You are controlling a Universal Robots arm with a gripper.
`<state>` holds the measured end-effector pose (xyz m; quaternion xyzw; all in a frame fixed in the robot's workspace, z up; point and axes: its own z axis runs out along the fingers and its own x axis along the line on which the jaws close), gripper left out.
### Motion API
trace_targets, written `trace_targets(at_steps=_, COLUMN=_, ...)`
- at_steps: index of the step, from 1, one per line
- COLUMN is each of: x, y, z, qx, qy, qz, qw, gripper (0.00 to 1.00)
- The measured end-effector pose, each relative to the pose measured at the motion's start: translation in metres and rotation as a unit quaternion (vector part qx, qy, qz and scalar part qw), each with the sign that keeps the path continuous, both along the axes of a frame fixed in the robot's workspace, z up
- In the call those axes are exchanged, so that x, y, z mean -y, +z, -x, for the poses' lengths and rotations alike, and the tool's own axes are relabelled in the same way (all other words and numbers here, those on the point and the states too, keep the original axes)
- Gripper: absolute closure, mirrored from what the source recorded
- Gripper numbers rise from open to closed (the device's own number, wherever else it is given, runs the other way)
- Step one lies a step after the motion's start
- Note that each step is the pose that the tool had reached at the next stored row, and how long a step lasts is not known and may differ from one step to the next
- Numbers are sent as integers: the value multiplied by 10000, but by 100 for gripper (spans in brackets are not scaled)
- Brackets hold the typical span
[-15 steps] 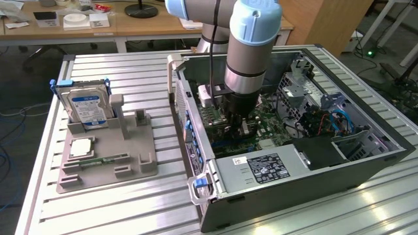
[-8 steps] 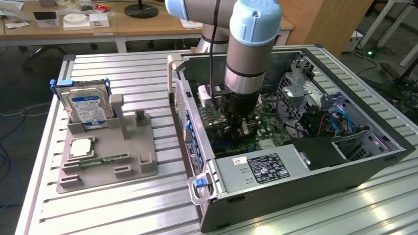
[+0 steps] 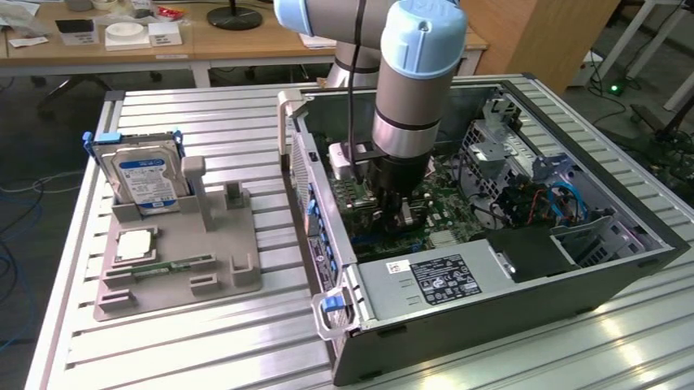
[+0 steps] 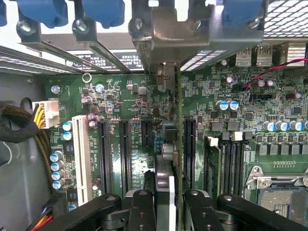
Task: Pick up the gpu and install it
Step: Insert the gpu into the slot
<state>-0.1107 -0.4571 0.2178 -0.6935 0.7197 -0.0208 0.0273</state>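
On the bench, the grey holder near the exterior view's left edge carries the hard drive. Further right, inside the open computer case, the pincer pinches the card edge-on. The card stands directly below the pincer, its long axis running toward the bracket at the case's rear wall, over the motherboard slots. The arm hides its lower edge; seating is unclear.

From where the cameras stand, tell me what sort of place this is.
Probably a robotics lab or workshop bench for computer assembly: an open computer case on a slatted metal table, a grey fixture holding a hard drive, and wooden desks behind.
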Motion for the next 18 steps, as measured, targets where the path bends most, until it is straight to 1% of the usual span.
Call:
trace_targets(at_steps=4, x=-2, y=-18, z=7, qx=-3, qy=-1, qz=4, qw=10000, gripper=72)
trace_targets(at_steps=16, x=-3, y=-24, z=8, qx=-1, qy=-1, qz=0, qw=10000, gripper=72)
trace_targets(at_steps=17, x=-6, y=-29, z=9, qx=-1, qy=-2, qz=-9, qw=10000, gripper=72)
trace_targets(at_steps=18, x=-8, y=-39, z=9, qx=7, qy=-3, qz=-20, qw=10000, gripper=71)
